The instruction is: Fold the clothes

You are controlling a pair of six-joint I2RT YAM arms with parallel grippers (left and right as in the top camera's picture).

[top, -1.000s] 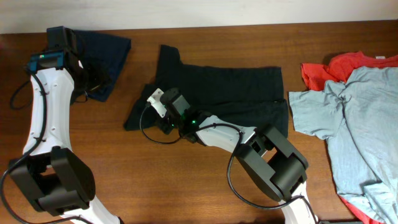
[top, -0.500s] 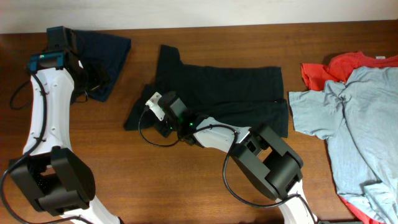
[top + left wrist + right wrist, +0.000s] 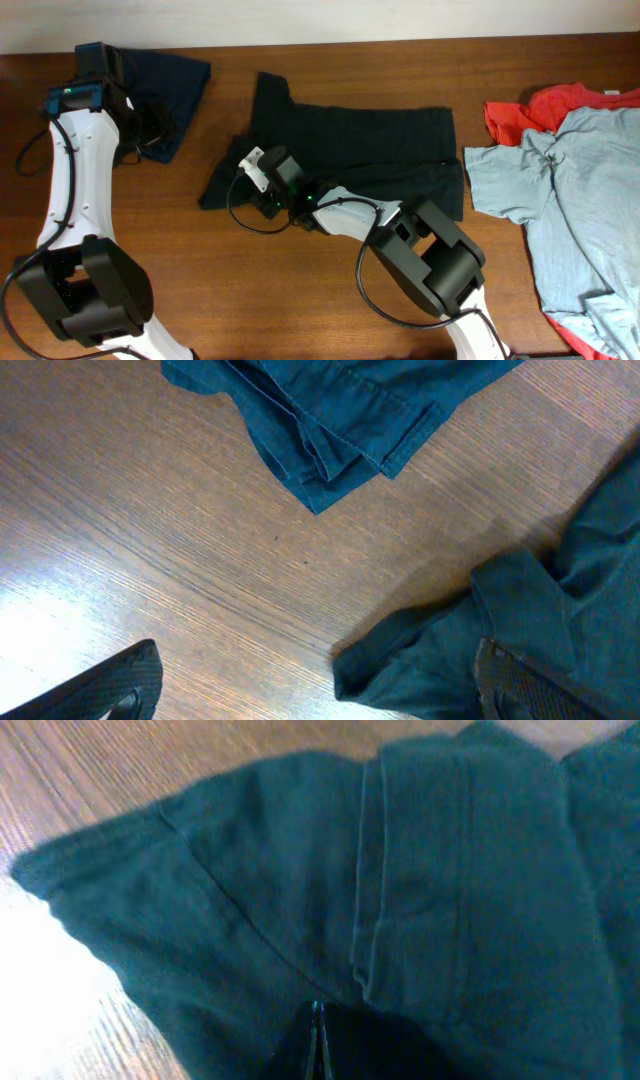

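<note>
Counter: brown wood counter (image 3: 300, 300) with a pale wall strip along its far edge; four shirts lie on it.
Landmark: black T-shirt (image 3: 370, 140), spread mid-counter with its sleeves to the left and its hem to the right. An edge line runs along the body, so it looks partly folded already.
Other clothes: dark navy shirt (image 3: 175, 80) lies bunched, well to the left of the black T-shirt at the far edge. Light blue-grey shirt (image 3: 580, 200) lies just beside its right edge. Red-orange shirt (image 3: 545, 105) lies under the blue-grey one, showing at its far side.
Right gripper (image 3: 316, 1030): low on the black T-shirt's near left sleeve (image 3: 215, 190). The jaws are pressed together. In the wrist view cloth gathers right up to the tips beside a seam, so they appear to pinch sleeve cloth.
Left gripper (image 3: 320, 705): hangs over bare wood between the navy shirt and the black T-shirt's left sleeve. The jaws are spread wide with nothing between them.
Step in hand: by my reading, turning the near left sleeve inward onto the body.
Method: raise the sleeve only enough to clear the counter. Carry it straight across toward the body, lay it flat, then release.
Watch: a pinch this thin may slip or take only the top layer. The right arm lies across the shirt and could drag it.
Left arm: could press the shirt's far left part to stop sliding; otherwise keep it clear.
</note>
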